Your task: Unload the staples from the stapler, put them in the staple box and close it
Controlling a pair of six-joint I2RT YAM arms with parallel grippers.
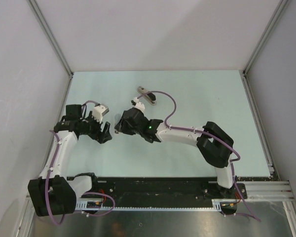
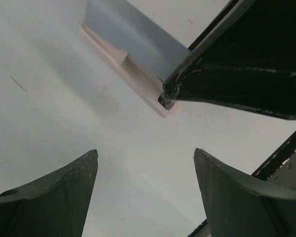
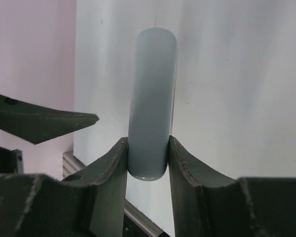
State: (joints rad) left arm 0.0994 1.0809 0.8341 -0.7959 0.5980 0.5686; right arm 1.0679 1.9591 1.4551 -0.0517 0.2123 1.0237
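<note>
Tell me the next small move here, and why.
Probably ease the left gripper toward the smooth grey, round-ended stapler. The right gripper is shut on one end of it; the left is open, empty and apart from it, so a second grip seems needed to open it.

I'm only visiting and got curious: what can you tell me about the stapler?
The stapler is a smooth, pale grey-blue bar with rounded ends, plastic by its look. The right arm's fingers clamp its near end from both sides. Seen from above, it is over the pale green table, left of the middle. Whether it rests on the table or is lifted cannot be told.
</note>
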